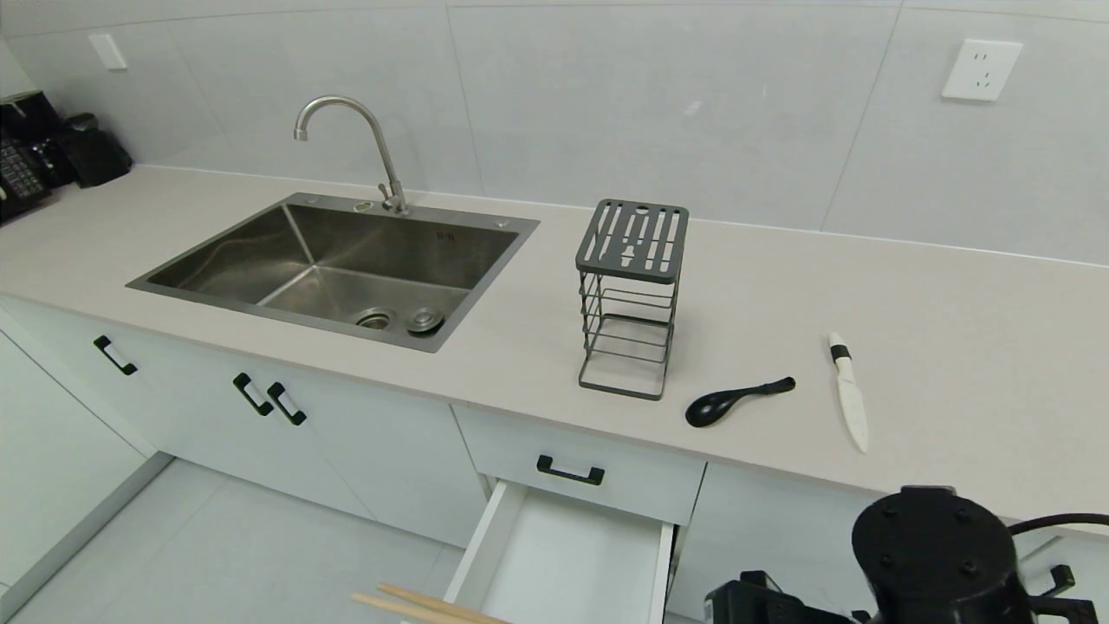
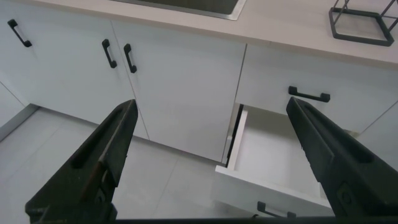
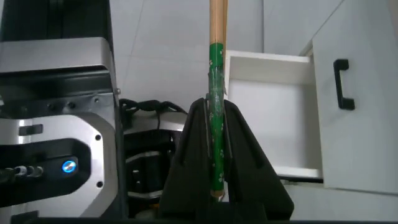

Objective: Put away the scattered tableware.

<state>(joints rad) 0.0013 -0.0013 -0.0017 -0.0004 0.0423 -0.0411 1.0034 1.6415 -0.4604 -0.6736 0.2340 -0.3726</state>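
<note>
Our right end effector [image 3: 216, 158] clamps chopsticks [image 3: 216, 74]; we should lower them level into the open drawer [image 1: 563, 555]; left end effector [image 2: 211, 109] spread apart.

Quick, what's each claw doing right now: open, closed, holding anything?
Left claw: open, empty.
Right claw: closed on chopsticks.

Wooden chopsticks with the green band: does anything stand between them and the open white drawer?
Nothing visible does. The wooden chopsticks with the green band, held in the right gripper, point left past the open white drawer, with only free space between.
</note>
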